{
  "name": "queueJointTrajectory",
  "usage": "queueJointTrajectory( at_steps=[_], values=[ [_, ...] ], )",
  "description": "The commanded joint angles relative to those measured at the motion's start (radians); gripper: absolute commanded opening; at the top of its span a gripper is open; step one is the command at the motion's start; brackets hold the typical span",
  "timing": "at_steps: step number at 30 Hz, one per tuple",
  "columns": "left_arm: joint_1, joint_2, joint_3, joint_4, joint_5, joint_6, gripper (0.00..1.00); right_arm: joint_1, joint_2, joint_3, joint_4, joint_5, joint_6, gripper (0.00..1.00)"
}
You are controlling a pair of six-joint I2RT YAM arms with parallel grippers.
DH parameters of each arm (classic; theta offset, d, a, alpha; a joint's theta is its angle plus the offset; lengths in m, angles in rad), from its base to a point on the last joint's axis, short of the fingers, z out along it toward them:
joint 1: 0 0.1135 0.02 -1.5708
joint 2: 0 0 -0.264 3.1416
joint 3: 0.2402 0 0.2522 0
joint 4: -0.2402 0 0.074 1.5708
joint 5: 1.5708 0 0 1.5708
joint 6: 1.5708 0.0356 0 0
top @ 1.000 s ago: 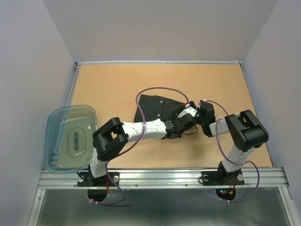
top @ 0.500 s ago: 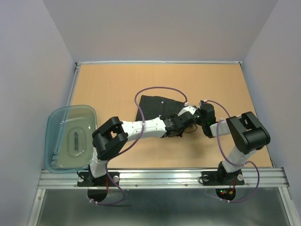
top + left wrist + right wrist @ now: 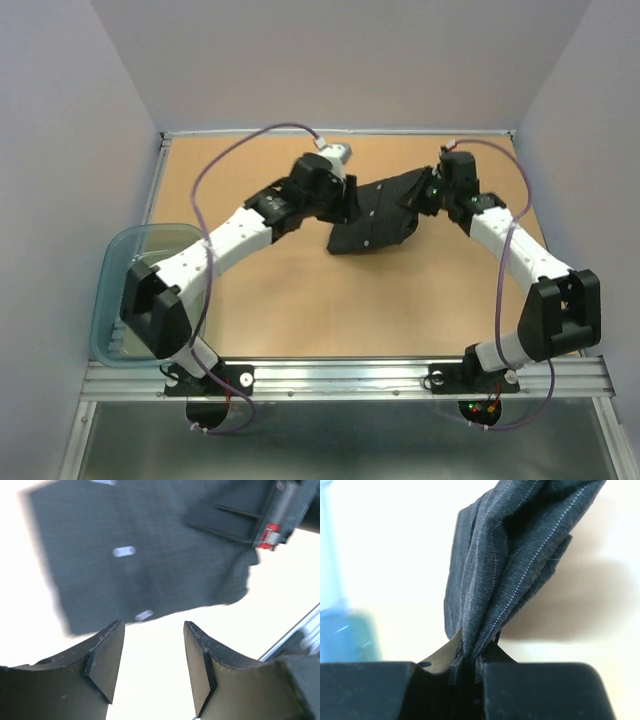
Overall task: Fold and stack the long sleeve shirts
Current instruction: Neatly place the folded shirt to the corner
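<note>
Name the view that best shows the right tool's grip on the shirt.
Right wrist: the right tool is shut on a bunched fold of shirt, close up. Top external shows it small; left wrist shows mostly flat cloth.

The shirt is black with thin pale pinstripes — the tub blue-grey.

black pinstriped shirt, folded, one edge raised

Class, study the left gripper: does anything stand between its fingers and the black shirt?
Nothing visible does. Only open air separates the open left gripper from the shirt, whose other edge the right gripper pinches.
</note>
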Motion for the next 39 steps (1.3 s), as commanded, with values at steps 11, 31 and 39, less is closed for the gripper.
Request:
queueJointTrajectory(
  at_steps=[11,31,39],
  values=[
    [0.27,-0.26,-0.126,-0.053,0.159,0.106,0.62,0.01,0.259,1.109,-1.152,0.77,-0.563,0.01],
    [0.307,-0.49,-0.448,-0.047,0.146,0.003,0.62,0.587,0.899,1.157,-1.148,0.931,-0.415,0.01],
    [0.309,-0.638,-0.526,-0.046,0.084,-0.059,0.62,0.677,0.973,1.197,-1.125,0.806,-0.379,0.1]
  ],
)
